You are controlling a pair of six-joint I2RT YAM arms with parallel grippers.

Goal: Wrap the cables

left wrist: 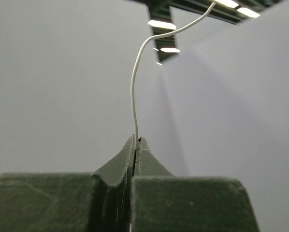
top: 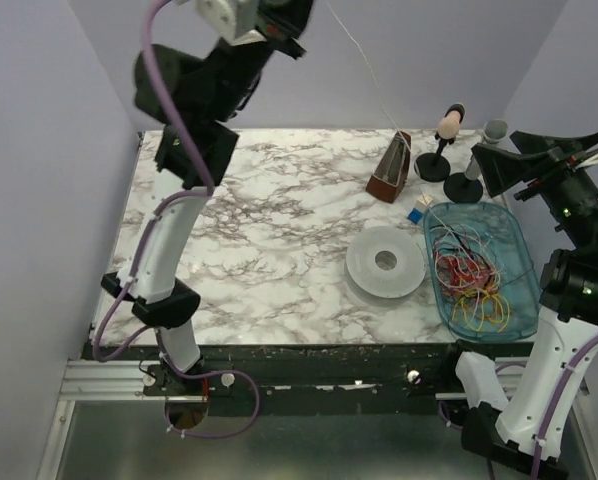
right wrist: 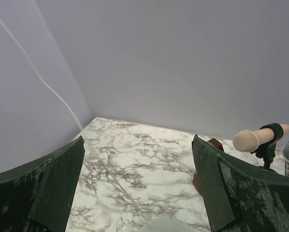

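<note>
Left gripper (left wrist: 136, 145) clamps a thin white wire (left wrist: 133, 92); right gripper (right wrist: 138, 145) gapes empty; multicoloured thread-like cable tangle (top: 469, 275) near it appears unwrapped

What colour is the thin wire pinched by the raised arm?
White: the wire shows best in the left wrist view, clamped in the left gripper.

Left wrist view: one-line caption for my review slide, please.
Left gripper shut on a thin white cable that rises from the closed jaws and bends right toward the ceiling lights.
</note>
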